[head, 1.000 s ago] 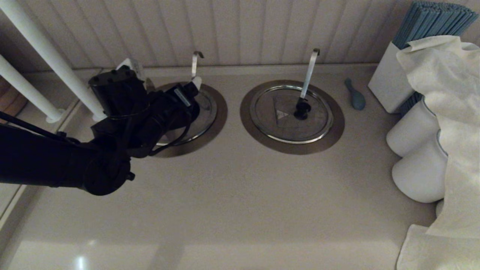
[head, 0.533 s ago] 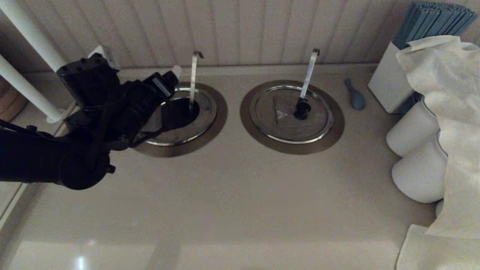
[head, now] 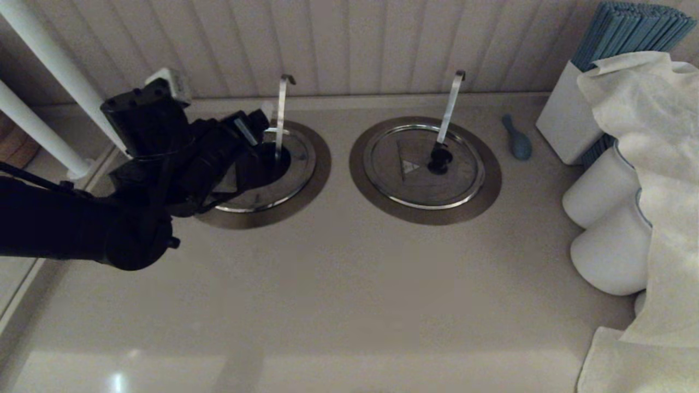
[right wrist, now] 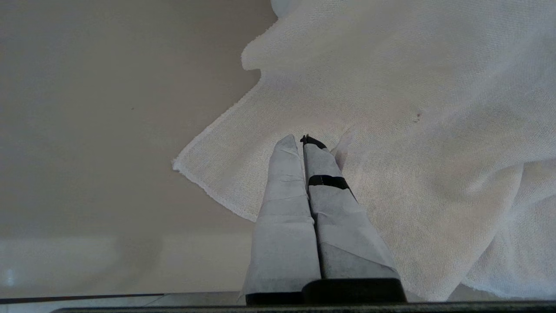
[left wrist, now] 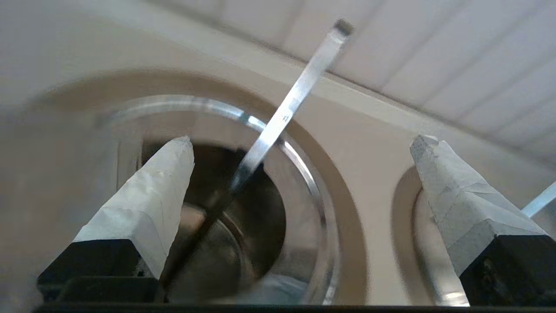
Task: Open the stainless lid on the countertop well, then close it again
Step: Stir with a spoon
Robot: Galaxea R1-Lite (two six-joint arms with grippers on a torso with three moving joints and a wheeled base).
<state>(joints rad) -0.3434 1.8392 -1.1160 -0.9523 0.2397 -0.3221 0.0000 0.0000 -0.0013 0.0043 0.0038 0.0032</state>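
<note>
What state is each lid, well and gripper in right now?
stainless lid, partly open, dark hole showing
countertop well, partly uncovered
twin lid, shut flat
left gripper, open, at the countertop well
right gripper, shut, empty, over the white cloth

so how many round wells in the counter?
2. The left well sits by the wall under the left gripper, dark inside. The right well beside it is covered by its lid. None seem hidden.
</note>
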